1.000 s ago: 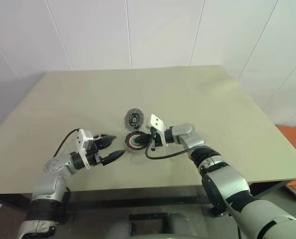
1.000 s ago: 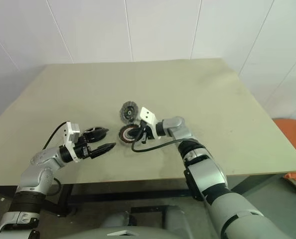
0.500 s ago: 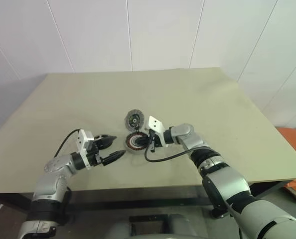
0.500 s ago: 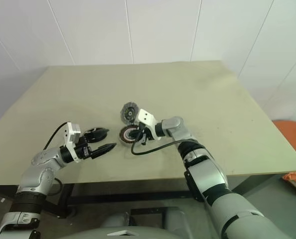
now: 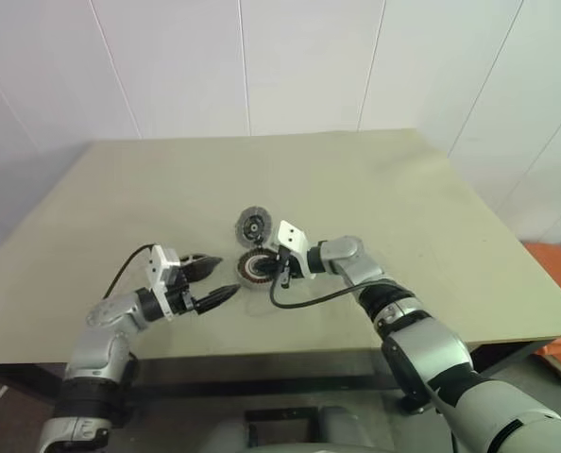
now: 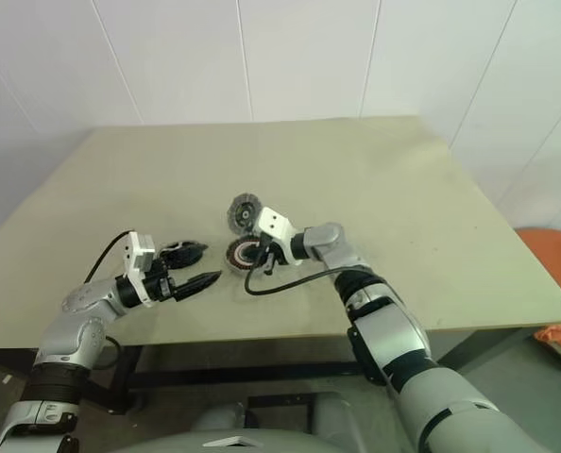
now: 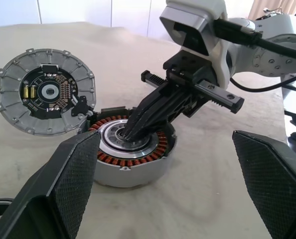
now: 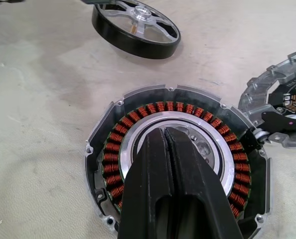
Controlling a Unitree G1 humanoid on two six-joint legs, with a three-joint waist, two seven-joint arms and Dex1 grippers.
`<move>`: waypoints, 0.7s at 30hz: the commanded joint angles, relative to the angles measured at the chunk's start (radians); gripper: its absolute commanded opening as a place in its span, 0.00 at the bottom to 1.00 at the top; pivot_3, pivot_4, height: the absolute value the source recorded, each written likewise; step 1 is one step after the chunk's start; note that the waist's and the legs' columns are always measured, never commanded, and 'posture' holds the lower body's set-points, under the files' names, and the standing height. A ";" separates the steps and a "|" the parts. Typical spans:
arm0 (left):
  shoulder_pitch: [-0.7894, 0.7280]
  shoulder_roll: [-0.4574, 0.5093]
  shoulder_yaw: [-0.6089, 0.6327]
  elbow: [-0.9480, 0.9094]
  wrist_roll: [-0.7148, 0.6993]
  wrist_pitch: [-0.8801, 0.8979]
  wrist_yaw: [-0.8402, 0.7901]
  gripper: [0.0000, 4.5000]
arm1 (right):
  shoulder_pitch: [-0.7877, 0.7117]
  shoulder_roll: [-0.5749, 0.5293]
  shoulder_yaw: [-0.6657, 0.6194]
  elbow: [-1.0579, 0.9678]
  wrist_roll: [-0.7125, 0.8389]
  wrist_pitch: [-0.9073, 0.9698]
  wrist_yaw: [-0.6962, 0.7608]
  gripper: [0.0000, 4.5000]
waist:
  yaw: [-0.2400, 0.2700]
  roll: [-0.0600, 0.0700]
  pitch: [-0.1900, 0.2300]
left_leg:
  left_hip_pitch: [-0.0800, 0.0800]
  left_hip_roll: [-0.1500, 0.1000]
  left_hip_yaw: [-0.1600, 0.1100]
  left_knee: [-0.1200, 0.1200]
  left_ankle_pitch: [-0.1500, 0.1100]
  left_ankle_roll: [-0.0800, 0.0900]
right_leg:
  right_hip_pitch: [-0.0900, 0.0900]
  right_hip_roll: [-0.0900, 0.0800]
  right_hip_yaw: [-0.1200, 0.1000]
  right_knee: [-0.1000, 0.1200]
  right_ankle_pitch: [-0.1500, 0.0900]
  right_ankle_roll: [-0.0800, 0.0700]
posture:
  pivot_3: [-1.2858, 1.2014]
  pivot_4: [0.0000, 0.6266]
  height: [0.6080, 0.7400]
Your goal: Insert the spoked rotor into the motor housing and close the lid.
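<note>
Rotor (image 8: 133, 47) lay loose on the worktop (image 8: 38, 99), well beyond the right pincer (image 8: 164, 132), so not inserted yet. Right pincer was fully closed with nothing gripped, tips down on the centre hub of the motor housing (image 8: 94, 149). Left pincer (image 5: 229, 274) was spread wide and empty, aimed at the housing from just beside it. Lid (image 7: 43, 89) stood open beside the right pincer's tips. Insertion and lid closing both remained.
</note>
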 commanded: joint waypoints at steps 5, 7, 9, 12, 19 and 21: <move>-0.033 0.005 -0.002 0.002 0.001 -0.013 -0.009 1.00 | -0.029 -0.043 -0.007 0.030 -0.037 0.006 -0.079 0.00 | 0.001 0.016 -0.002 | -0.018 0.021 0.000 -0.003 0.000 0.000 | 0.002 0.009 -0.019 -0.031 0.006 -0.006 | 0.52 0.00 1.00; -0.036 0.005 -0.003 0.005 0.001 -0.014 -0.010 1.00 | -0.035 -0.041 -0.016 0.025 -0.028 0.008 -0.079 0.00 | 0.002 0.017 -0.001 | -0.016 0.019 0.001 -0.001 0.000 0.000 | 0.001 0.007 -0.019 -0.029 0.013 -0.006 | 0.52 0.00 1.00; -0.038 0.005 -0.004 0.008 0.002 -0.015 -0.011 1.00 | -0.042 -0.038 -0.027 0.017 -0.014 0.020 -0.067 0.00 | 0.002 0.017 -0.001 | -0.018 0.020 0.000 -0.002 0.000 0.000 | 0.001 0.009 -0.019 -0.029 0.013 -0.006 | 0.52 0.00 1.00; -0.039 0.005 -0.005 0.012 0.004 -0.016 -0.013 1.00 | -0.047 -0.028 -0.058 -0.016 0.040 0.051 -0.004 0.00 | 0.002 0.017 -0.001 | -0.017 0.020 -0.001 -0.002 0.000 0.000 | 0.000 0.010 -0.019 -0.026 0.014 -0.007 | 0.52 0.00 1.00; -0.041 0.004 -0.009 0.020 0.005 -0.020 -0.014 1.00 | -0.004 -0.023 -0.103 -0.219 0.181 0.200 0.224 0.00 | 0.001 0.015 0.000 | -0.018 0.017 -0.003 0.001 0.003 0.004 | -0.010 0.016 -0.015 -0.011 0.012 -0.011 | 0.52 0.00 1.00; -0.042 0.004 -0.011 0.021 0.005 -0.020 -0.014 1.00 | 0.007 -0.028 -0.096 -0.254 0.184 0.213 0.234 0.00 | 0.002 0.014 0.000 | -0.018 0.016 -0.003 0.001 0.003 0.003 | -0.013 0.019 -0.012 -0.006 0.008 -0.010 | 0.52 0.00 1.00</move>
